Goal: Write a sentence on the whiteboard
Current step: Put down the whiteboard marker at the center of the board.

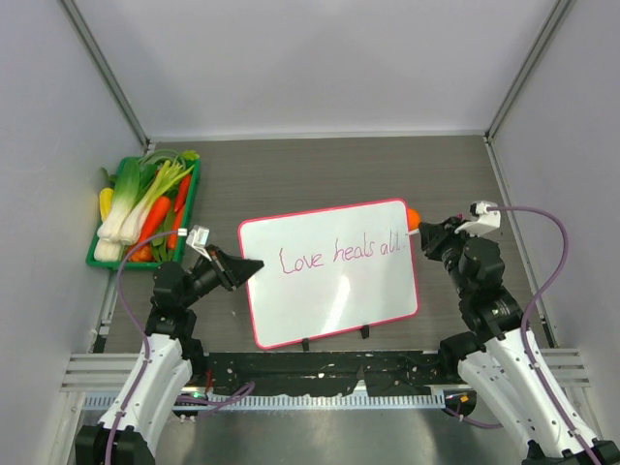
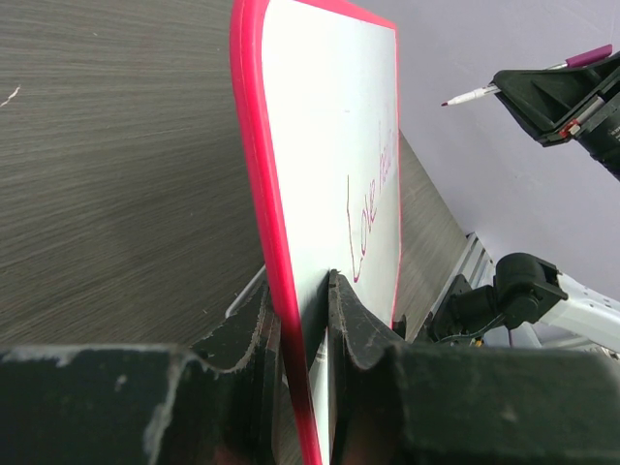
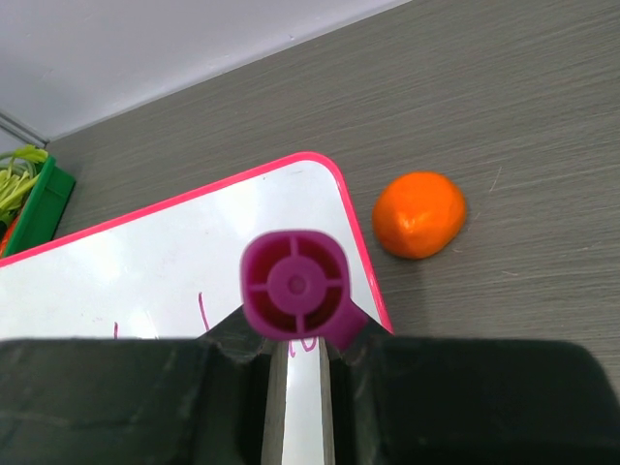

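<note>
The left gripper [image 2: 302, 291] is clenched on the left edge of the whiteboard [image 1: 325, 310], with the pink frame pinched between its 2 jaws and the white face running away from them toward the other arm. The right gripper [image 3: 295, 334] is clamped on a marker [image 3: 295, 284], whose purple butt end sticks up out of the jaws. In the left wrist view the tip points out ahead of those jaws and looks clear of the board. The writing [image 1: 341, 256], "Love heals all", runs from near the left jaws almost to the frame by the right jaws, so the sentence looks complete or nearly so. The main risk, as I judge it, is the ink: a dip or sideways drift of the right jaws would drag the tip across the last word and streak it. The left hold is also only a thin pinch on a glossy edge, so a hard press far from those jaws could make the board pivot or slip out. The board does not lie flat on the table [image 1: 291, 174] but is tilted up. An orange [image 3: 419, 215] sits just beyond the right jaws, near the board's corner, and a wide swing could send it rolling. The tray [image 1: 97, 260] of vegetables [image 1: 145, 203] lies beyond the left jaws, apart from them, and seems little threatened.
</note>
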`<move>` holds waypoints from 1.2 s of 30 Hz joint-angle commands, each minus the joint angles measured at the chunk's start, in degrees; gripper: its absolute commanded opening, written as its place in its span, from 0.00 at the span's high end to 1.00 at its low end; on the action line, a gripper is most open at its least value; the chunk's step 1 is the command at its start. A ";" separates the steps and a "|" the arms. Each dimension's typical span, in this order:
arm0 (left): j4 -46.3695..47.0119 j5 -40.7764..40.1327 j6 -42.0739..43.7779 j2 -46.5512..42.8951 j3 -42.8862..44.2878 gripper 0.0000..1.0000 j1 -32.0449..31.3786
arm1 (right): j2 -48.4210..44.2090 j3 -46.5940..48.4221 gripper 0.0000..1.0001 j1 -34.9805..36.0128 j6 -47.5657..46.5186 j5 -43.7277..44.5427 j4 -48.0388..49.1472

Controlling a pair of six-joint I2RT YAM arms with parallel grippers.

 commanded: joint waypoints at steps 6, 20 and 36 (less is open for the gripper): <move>-2.68 -9.02 10.45 -0.08 -0.77 0.86 0.77 | 0.32 0.16 0.99 -0.05 0.70 -0.62 3.16; -5.58 -12.27 10.36 -2.80 -0.69 0.34 0.86 | -0.03 -0.28 0.99 -0.14 0.79 -0.71 2.63; -6.90 -13.41 10.45 -4.03 -0.77 0.09 0.86 | -0.30 1.30 0.99 -0.14 0.17 3.86 0.26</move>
